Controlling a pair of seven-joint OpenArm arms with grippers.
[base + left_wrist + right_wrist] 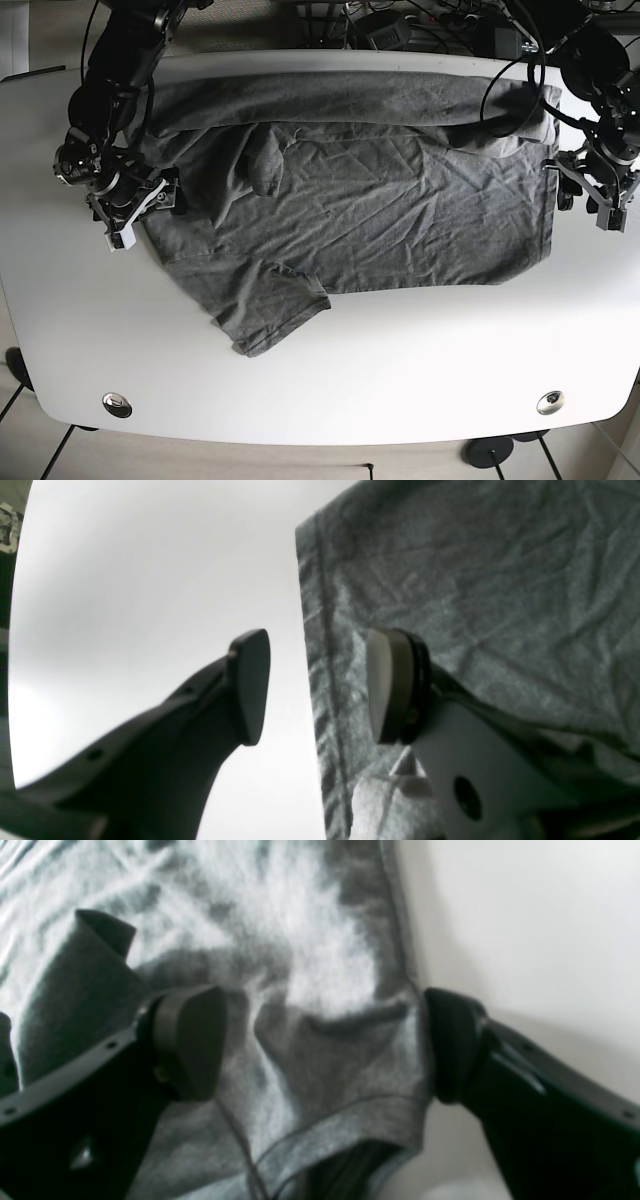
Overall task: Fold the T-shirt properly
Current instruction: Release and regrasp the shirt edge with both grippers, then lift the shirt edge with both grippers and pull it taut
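Grey T-shirt spread on the white table.
Both pincers are seen agape: the left gripper straddles 1 side hem, the right gripper straddles another.

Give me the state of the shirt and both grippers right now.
T-shirt: spread on the table, wrinkled, far edge folded over, one sleeve out toward the front.
Left gripper: open, straddling the shirt's side hem.
Right gripper: open, straddling the shirt's edge, not gripping.

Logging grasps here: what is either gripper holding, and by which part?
Nothing. Left gripper is open astride the T-shirt edge; right gripper open over a corner.
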